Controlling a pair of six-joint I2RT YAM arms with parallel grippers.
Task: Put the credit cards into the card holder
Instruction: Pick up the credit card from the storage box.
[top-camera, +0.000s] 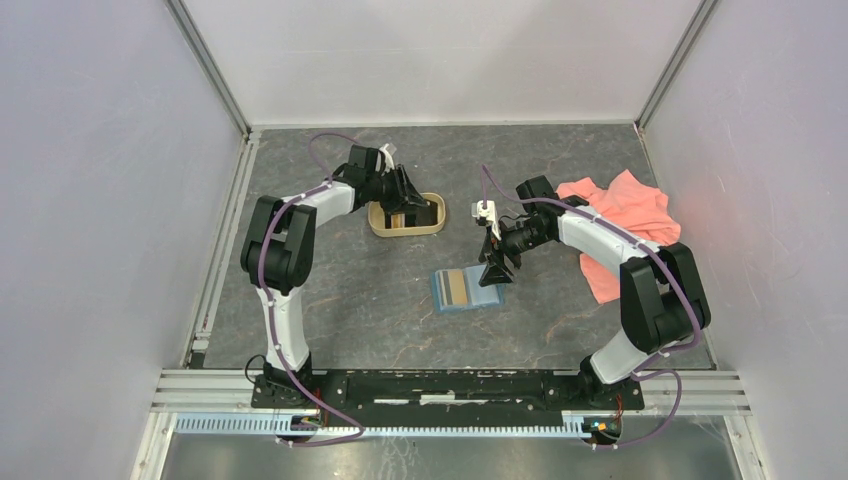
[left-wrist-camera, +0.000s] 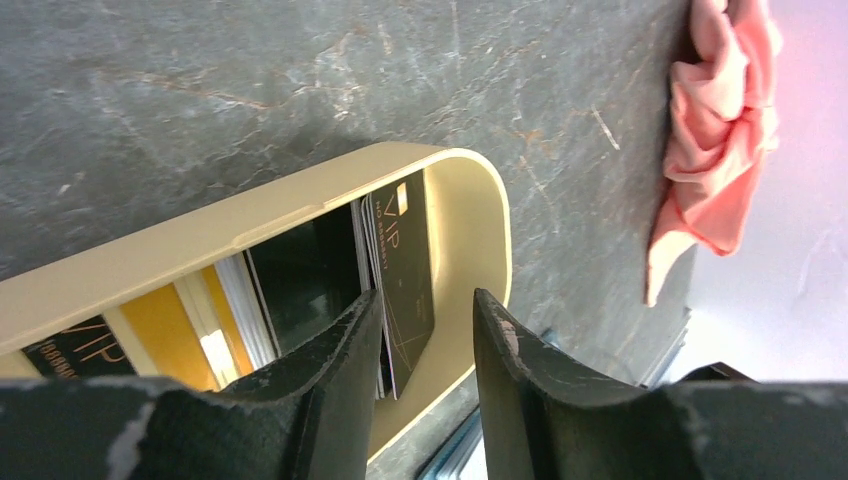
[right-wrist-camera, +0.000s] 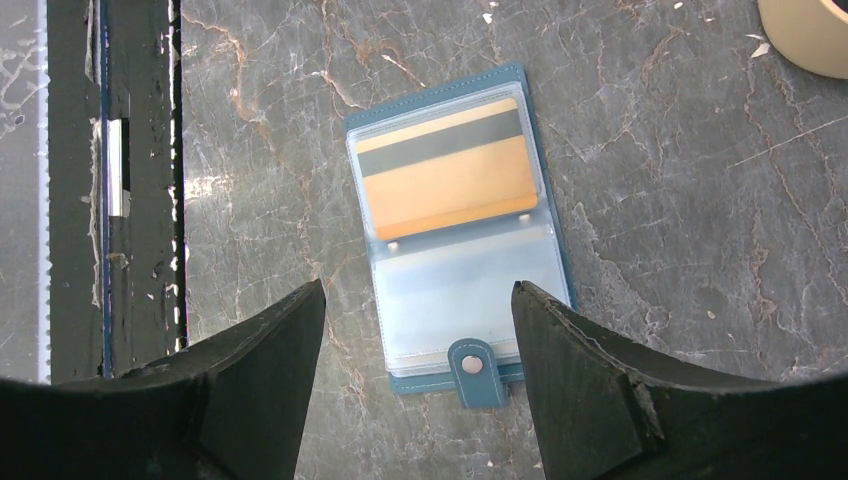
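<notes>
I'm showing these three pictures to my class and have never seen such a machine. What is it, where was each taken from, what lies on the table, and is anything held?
These are two robot arms bolted at the near edge of a table. One picture looks down from above; the other two come from wrist cameras. On the table lie a tan tray of cards, an open card holder and a pink cloth. The left end effector straddles a black card standing in the tray, jaws apart. The right end effector hangs open above the card holder, one pocket of which has a gold card. Nothing is held.
</notes>
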